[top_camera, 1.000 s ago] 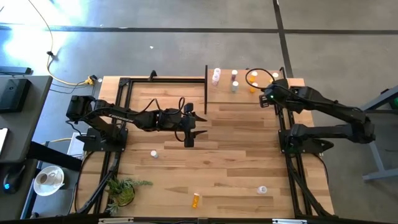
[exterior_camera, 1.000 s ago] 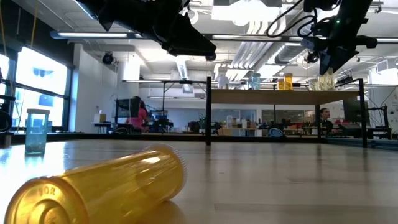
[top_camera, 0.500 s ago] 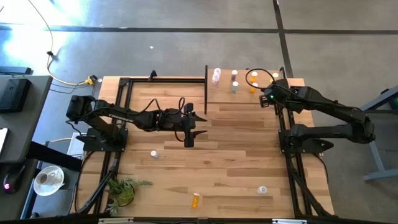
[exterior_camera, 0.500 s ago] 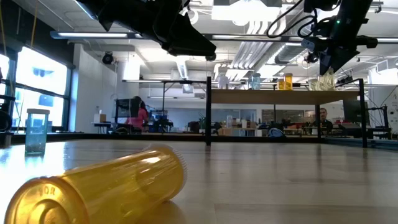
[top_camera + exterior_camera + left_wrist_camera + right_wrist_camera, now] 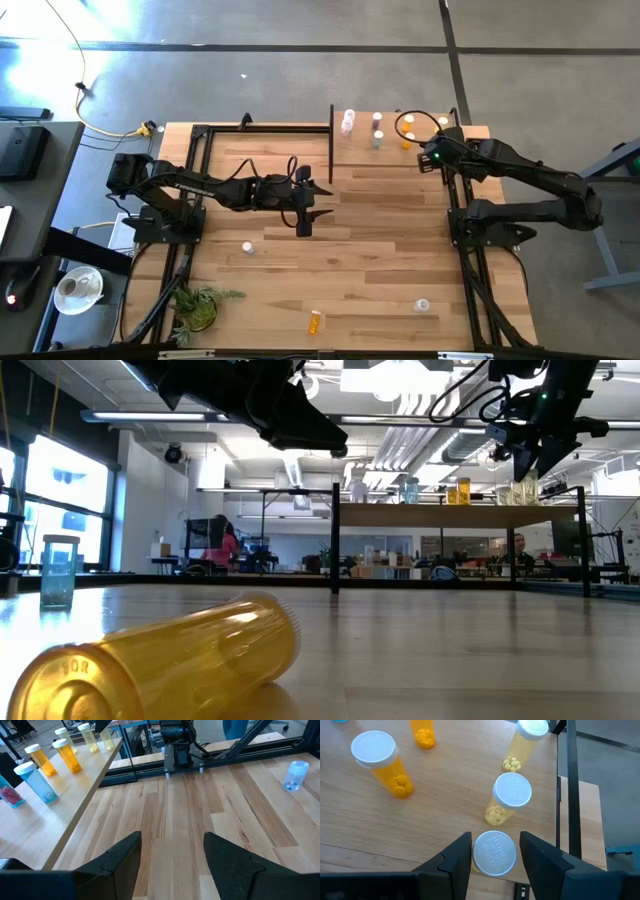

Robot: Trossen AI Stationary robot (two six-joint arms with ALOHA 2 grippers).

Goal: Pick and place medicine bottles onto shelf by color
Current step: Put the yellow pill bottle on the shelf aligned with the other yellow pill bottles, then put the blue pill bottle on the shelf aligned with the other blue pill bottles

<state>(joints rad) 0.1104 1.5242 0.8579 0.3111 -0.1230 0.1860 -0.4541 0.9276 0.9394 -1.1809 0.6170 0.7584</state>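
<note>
Here, my right hand (image 5: 493, 851) straddles a white-capped bottle (image 5: 493, 853) on the shelf (image 5: 445, 795), fingers released; my left hand (image 5: 172, 851) hangs unclenched over the middle of the table.

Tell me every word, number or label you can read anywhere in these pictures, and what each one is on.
Little text is clear enough to quote.
Raised lettering ringing the white cap closest in the right wrist view: too small to read.
Raised marks on the near end of the orange bottle lying on its side in the low view: partly readable, 'OR'.
</note>
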